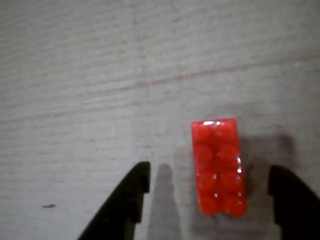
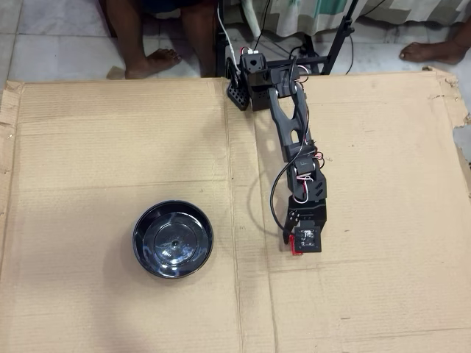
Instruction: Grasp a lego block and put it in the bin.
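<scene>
Two spread fingers (image 1: 210,185) bracket the lego block (image 1: 218,167), set toward three o'clock; closing could nudge it aside

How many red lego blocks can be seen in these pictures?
1. The lego block lies on the cardboard between the open gripper fingers, right of the bin in the overhead view. None seems hidden.

Brown corrugated cardboard sheet (image 2: 110,147) with creases, grey tiled floor (image 2: 51,37), bare feet (image 2: 151,62), patterned cloth (image 2: 316,15)
</scene>
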Controlling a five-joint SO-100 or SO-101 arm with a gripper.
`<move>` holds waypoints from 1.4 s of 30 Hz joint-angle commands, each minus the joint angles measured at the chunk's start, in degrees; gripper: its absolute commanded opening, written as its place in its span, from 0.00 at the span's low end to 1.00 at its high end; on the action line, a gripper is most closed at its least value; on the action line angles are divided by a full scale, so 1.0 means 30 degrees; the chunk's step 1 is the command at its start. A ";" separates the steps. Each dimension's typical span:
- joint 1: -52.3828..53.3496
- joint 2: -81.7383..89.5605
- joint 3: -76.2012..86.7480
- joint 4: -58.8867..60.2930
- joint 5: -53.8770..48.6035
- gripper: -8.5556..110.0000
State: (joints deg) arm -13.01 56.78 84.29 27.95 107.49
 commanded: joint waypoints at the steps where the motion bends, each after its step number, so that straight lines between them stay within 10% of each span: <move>1: 0.0205 0.0088 -0.0967 -0.0293 -0.0088 0.30; 42: 0.1963 -0.0146 -0.2754 -0.0059 -0.0205 0.07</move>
State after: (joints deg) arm -7.82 50.19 76.55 27.42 107.49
